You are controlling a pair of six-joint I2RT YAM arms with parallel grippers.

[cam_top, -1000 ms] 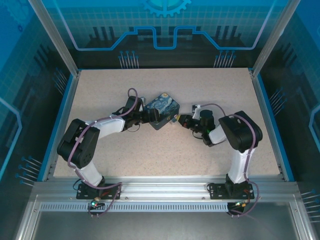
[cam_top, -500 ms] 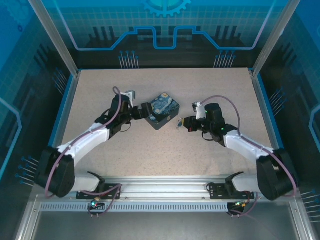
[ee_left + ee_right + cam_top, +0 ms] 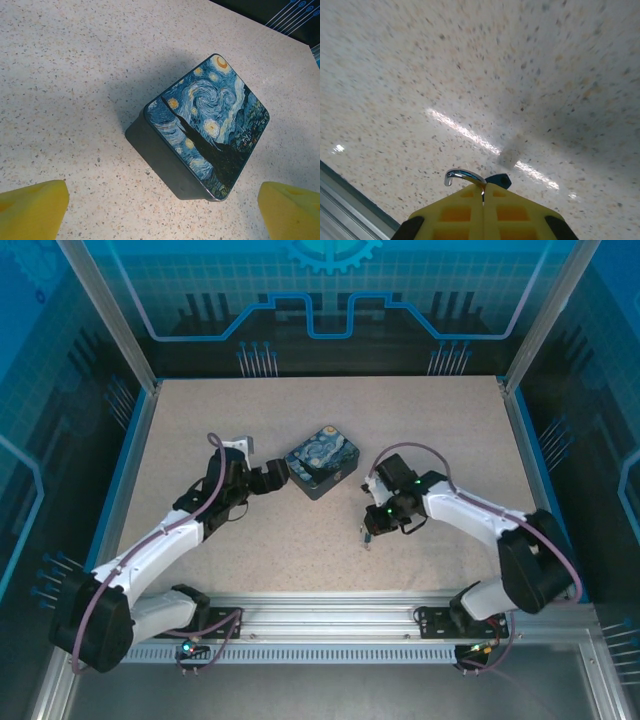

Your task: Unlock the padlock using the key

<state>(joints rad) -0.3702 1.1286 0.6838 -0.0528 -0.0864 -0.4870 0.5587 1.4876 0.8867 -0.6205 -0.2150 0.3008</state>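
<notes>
My right gripper (image 3: 483,192) is shut, its yellow pads pressed together on the padlock. The padlock's silver shackle (image 3: 462,176) curls out above the pads as a hook with one end free. The padlock's small blue body pokes out beside it. From above, the right gripper (image 3: 370,527) hangs over bare table, right of centre and below the tin. My left gripper (image 3: 281,474) is open just left of the painted tin (image 3: 323,460), not touching it; its yellow fingertips (image 3: 35,210) stand wide apart.
The blue-and-yellow swirl-painted tin (image 3: 207,125) sits closed on the speckled table (image 3: 300,550). A blue rim (image 3: 530,480) and metal frame posts border the table. A rail (image 3: 330,615) at the near edge carries both arm bases.
The right gripper has drawn away from the tin toward the near edge, still shut. The left gripper has backed off to the left.
</notes>
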